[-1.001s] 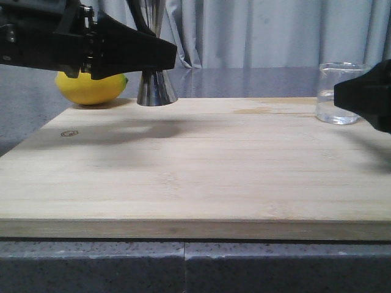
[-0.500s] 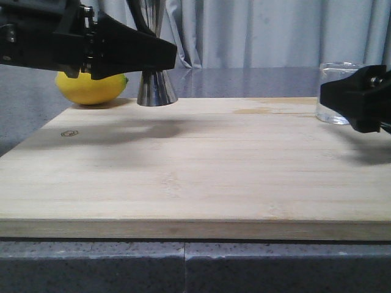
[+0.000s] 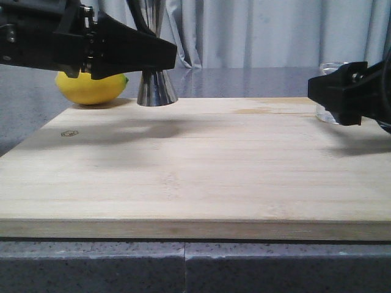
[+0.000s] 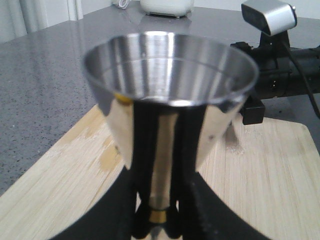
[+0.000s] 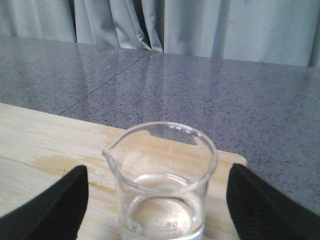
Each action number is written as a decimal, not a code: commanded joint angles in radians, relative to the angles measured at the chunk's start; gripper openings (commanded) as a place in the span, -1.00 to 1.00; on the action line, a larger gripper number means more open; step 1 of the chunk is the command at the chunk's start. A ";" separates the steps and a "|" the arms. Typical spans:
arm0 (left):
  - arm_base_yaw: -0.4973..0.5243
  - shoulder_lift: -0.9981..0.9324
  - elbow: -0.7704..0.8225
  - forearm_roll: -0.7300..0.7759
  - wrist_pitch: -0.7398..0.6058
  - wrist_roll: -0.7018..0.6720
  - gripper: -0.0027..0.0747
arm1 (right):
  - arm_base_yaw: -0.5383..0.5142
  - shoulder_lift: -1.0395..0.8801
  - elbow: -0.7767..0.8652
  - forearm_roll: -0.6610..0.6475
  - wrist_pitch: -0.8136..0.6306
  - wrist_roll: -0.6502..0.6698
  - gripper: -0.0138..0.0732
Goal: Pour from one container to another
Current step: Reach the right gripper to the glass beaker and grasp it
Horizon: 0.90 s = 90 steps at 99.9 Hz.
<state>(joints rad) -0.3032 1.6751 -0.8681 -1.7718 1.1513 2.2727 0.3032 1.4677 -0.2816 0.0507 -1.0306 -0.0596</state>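
Beaker (image 5: 162,182) upright, dead ahead between the right gripper's (image 5: 157,215) wide-open, empty fingers.
Left gripper (image 4: 159,227) closed on jigger (image 4: 167,100).

One wooden board (image 3: 195,165) fills the middle of the front view. One lemon (image 3: 91,87) sits at the upper left of that frame, and one steel jigger (image 3: 156,85) stands just right of it. One glass beaker (image 5: 162,182) shows at the lower centre of the right wrist view. Two black grippers appear: the left gripper (image 3: 153,55) at upper left, the right gripper (image 3: 330,91) at the right edge. One webcam (image 4: 268,14) sits at the upper right of the left wrist view.
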 commanded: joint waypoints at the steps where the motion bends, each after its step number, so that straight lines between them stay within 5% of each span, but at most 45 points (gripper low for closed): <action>1: -0.009 -0.045 -0.029 -0.080 0.117 -0.012 -0.98 | 0.002 -0.008 -0.028 -0.015 -0.093 0.001 0.47; 90: -0.009 -0.045 -0.029 -0.080 0.117 -0.012 -0.98 | 0.002 0.003 -0.033 -0.015 -0.106 0.002 0.47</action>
<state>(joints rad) -0.3032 1.6751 -0.8681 -1.7718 1.1513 2.2727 0.3032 1.4879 -0.2884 0.0455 -1.0447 -0.0569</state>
